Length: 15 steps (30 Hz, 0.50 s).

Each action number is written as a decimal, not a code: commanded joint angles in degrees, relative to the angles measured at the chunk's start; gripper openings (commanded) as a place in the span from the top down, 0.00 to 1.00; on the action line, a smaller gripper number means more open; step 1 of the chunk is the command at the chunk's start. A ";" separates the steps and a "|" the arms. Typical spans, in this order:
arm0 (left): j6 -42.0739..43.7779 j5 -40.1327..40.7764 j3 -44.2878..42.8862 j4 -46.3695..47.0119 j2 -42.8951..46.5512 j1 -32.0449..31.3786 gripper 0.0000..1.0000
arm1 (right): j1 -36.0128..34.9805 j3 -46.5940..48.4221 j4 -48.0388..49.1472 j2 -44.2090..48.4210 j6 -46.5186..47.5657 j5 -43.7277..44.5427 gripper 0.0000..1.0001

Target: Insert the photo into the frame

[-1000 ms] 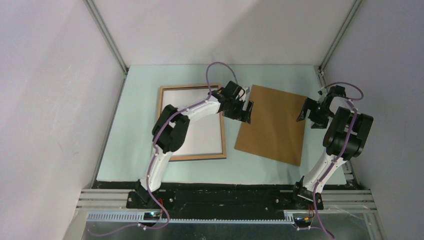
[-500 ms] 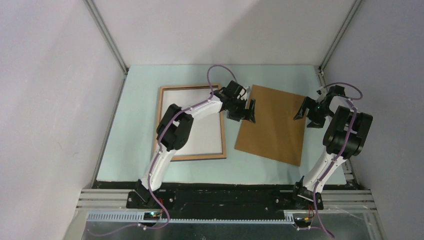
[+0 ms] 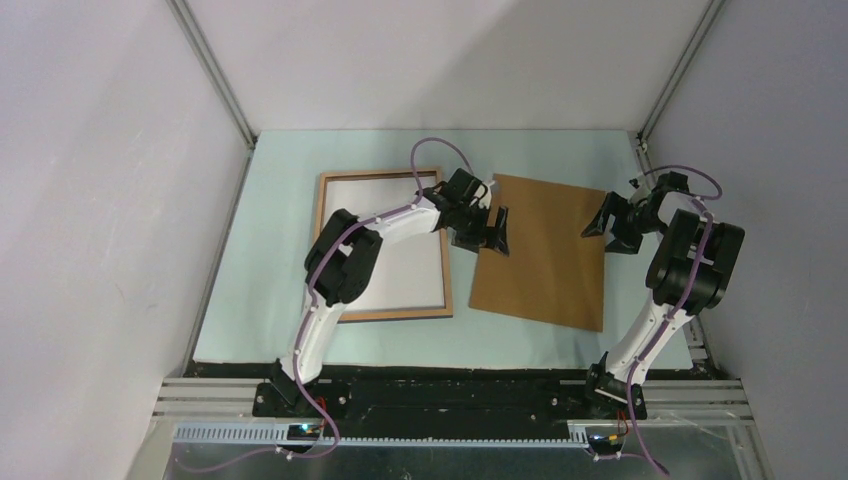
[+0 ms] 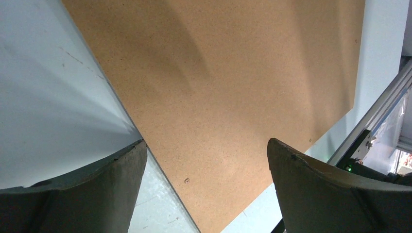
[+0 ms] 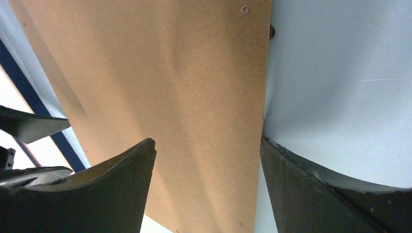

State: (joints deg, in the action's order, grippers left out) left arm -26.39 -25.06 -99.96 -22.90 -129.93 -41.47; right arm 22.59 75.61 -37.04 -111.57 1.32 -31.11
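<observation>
Thin wood-railed frame (image 3: pixel 400 314), at the left of the counter (image 3: pixel 280 250), encloses the photo (image 3: pixel 410 270), white side up. The left pincer (image 3: pixel 497 232) and right pincer (image 3: pixel 603 232) gape open over opposite edges of the flat, grainy brown backing board (image 3: pixel 545 255).

left arm (image 3: pixel 390 218) covers part of the frame (image 3: pixel 318 240) right rail + some of the photo (image 3: pixel 365 192), which is white side up so print's hidden. backing board (image 4: pixel 233 87) runs off-pic in both wrist cams. top cam too small to tell if left gripper (image 3: pixel 497 230) or right gripper (image 3: pixel 600 236) touches it tbh
</observation>
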 commanded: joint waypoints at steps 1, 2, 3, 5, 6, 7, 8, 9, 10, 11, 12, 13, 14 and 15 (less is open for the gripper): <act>1.81 -3.40 2.43 -2.44 0.68 -2.21 0.00 | -0.75 0.49 -4.68 0.92 0.29 -11.86 0.20; 1.93 -3.54 2.30 -2.39 0.70 -2.19 0.00 | -0.65 0.54 -5.00 2.39 0.41 -14.15 0.21; 2.22 -3.98 2.14 -2.28 0.79 -2.16 0.00 | -0.63 0.53 -5.68 3.15 0.67 -15.38 0.22; 2.44 -4.74 1.67 -2.15 0.74 -2.17 0.00 | -0.62 0.50 -7.40 5.16 1.26 -19.79 0.24; 2.55 -5.00 1.51 -2.11 0.73 -2.23 0.00 | -0.73 0.50 -8.08 6.26 1.50 -23.34 0.25; 2.72 -5.42 1.21 -1.92 0.73 -2.15 0.00 | -0.76 0.50 -9.66 7.17 2.09 -25.12 0.26; 2.82 -5.60 1.11 -1.86 0.73 -2.18 0.00 | -0.94 0.50 -10.53 7.65 3.02 -27.90 0.27; 3.05 -6.07 0.91 -1.73 0.66 -2.16 0.00 | -1.04 0.39 -12.16 8.64 3.44 -29.16 0.28; 3.35 -6.52 0.87 -1.68 0.70 -2.18 0.00 | -1.29 0.36 -12.83 9.22 4.51 -30.82 0.30; 3.58 -6.77 0.86 -1.57 0.72 -2.20 0.00 | -1.44 0.31 -14.10 10.50 5.02 -31.32 0.31; 4.01 -7.13 0.84 -1.56 0.77 -2.25 0.00 | -1.61 0.27 -14.64 11.11 5.98 -32.20 0.32; 4.30 -7.30 0.83 -1.54 0.96 -2.20 0.00 | -1.69 0.24 -15.61 12.41 6.33 -32.62 0.33; 4.96 -7.68 0.82 -1.54 1.18 -2.20 0.00 | -1.74 0.24 -15.92 13.08 6.90 -33.71 0.34; 5.35 -7.88 0.87 -1.54 1.35 -2.14 0.00 | -1.75 0.24 -16.65 14.24 7.18 -34.30 0.35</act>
State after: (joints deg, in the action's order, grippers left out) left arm -23.73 -26.15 -99.20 -28.16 -128.57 -41.17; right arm 24.40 75.68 -41.10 -101.82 8.23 -47.35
